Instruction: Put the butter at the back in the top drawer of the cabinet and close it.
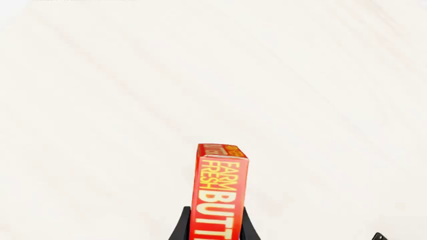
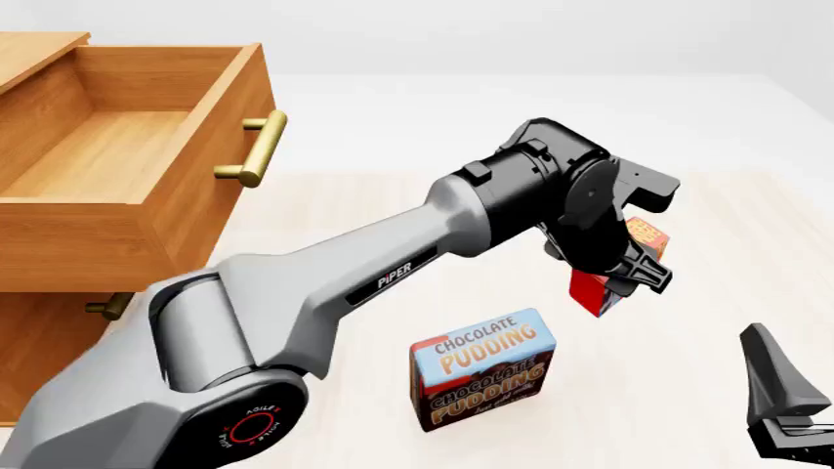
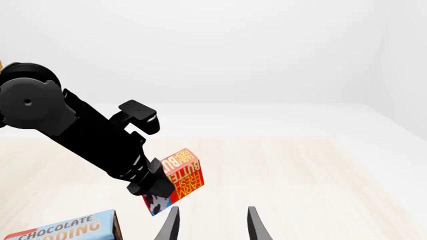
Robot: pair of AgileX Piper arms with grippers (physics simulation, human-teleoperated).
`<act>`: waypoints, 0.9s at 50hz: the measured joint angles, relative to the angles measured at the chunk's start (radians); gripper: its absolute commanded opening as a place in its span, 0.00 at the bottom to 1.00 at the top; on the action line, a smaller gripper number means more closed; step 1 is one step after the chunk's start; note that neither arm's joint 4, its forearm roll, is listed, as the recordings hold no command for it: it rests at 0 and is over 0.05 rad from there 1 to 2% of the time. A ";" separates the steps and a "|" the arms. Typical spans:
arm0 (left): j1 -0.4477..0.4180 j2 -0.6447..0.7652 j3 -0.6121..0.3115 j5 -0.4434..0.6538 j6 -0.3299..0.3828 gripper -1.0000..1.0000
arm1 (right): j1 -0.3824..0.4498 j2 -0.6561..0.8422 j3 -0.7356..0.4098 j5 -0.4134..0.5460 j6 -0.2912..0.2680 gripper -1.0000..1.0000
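Observation:
My left gripper [image 2: 626, 278] is shut on the butter [image 2: 596, 290], a small red box with orange-yellow lettering. It holds the box tilted above the table, to the right of the cabinet [image 2: 39, 352]. The box also shows in the left wrist view [image 1: 222, 190] between the black fingers [image 1: 185, 225], and in the right wrist view [image 3: 181, 177]. The top drawer [image 2: 117, 244] is pulled open and looks empty, its brass handle [image 2: 258, 151] pointing toward the arm. My right gripper [image 2: 771, 391] is open and empty, low at the front right; its fingers [image 3: 170, 225] stand apart.
A brown-and-light-blue Chocolate Pudding box [image 2: 482, 369] stands on the table in front of the held butter, and its corner shows in the right wrist view [image 3: 63, 230]. A lower drawer's brass handle [image 2: 111, 306] shows under the open drawer. The left arm's long black link crosses the middle of the table.

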 measured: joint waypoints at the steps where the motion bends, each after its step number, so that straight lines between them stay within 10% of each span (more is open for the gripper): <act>1: 0.003 -0.013 0.017 -0.006 0.001 0.00 | 0.000 0.000 0.000 0.000 0.000 1.00; 45: 0.121 -0.449 0.437 -0.113 0.046 0.00 | 0.000 0.000 0.000 0.000 0.000 1.00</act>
